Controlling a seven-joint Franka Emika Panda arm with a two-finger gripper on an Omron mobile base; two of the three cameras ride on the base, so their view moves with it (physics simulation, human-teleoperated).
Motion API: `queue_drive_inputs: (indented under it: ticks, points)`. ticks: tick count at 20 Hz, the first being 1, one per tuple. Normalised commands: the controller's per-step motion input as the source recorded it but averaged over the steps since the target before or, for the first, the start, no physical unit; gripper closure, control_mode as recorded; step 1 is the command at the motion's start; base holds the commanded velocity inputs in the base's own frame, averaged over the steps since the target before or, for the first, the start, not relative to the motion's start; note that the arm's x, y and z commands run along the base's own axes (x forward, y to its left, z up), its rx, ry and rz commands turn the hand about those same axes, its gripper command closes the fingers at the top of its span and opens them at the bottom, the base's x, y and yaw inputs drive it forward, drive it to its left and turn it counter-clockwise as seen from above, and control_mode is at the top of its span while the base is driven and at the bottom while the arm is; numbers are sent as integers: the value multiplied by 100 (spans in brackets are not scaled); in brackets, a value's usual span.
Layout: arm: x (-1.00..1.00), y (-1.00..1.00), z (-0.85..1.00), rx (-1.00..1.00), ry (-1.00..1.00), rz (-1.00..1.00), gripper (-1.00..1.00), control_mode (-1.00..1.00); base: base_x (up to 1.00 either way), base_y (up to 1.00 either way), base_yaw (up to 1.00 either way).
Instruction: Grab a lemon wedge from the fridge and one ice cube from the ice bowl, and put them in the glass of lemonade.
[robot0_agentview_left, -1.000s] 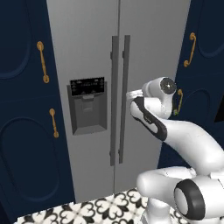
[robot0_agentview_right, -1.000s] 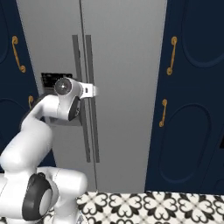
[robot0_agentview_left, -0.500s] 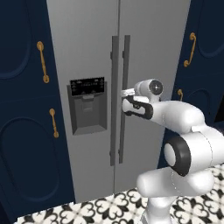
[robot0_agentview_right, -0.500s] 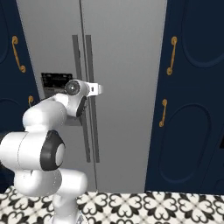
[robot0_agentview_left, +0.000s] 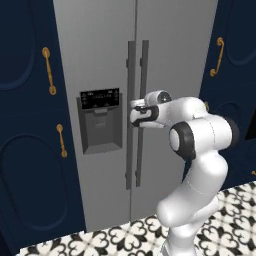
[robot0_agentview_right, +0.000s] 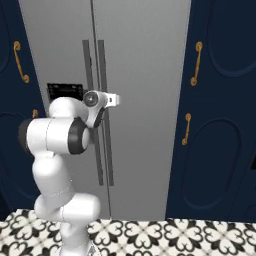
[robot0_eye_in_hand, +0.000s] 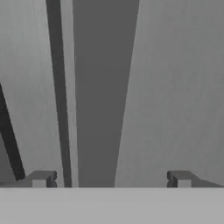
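The grey steel fridge (robot0_agentview_left: 100, 50) (robot0_agentview_right: 145, 75) stands with both doors shut. My gripper (robot0_agentview_left: 135, 111) is at mid height right at its two dark bar handles (robot0_agentview_left: 145, 70). In the hand view my gripper (robot0_eye_in_hand: 110, 179) is open, and one wide dark handle (robot0_eye_in_hand: 103, 87) runs straight up between the two fingertips (robot0_eye_in_hand: 41, 178). Whether the fingers touch it I cannot tell. In the right base view my hand (robot0_agentview_right: 100, 111) overlaps the handles (robot0_agentview_right: 102, 60). The lemon wedge, ice cube, ice bowl and glass of lemonade are out of view.
Navy cabinets with brass handles (robot0_agentview_left: 48, 70) (robot0_agentview_right: 196, 62) flank the fridge on both sides. A black dispenser panel (robot0_agentview_left: 100, 120) sits in the left door. The floor is black-and-white patterned tile (robot0_agentview_right: 175, 235).
My hand has moved forward, up to the handles, staying open. The arm's elbow has swung up behind the hand.
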Motion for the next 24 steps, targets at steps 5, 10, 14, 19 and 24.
queue_drive_inputs:
  ticks: [5, 10, 14, 19, 24]
  points:
    - [99, -3, -20, 0, 0, 0, -100, -100, 0, 0, 0]
    - [100, -15, -14, 0, 0, 0, -100, -100, 0, 0, 0]
    - [81, -11, -14, 0, 0, 0, 100, -100, 0, 0, 0]
    - [12, -2, 0, 0, 0, 0, 100, -100, 0, 0, 0]
    - [-91, -42, 8, 3, 0, 0, 100, -100, 0, 0, 0]
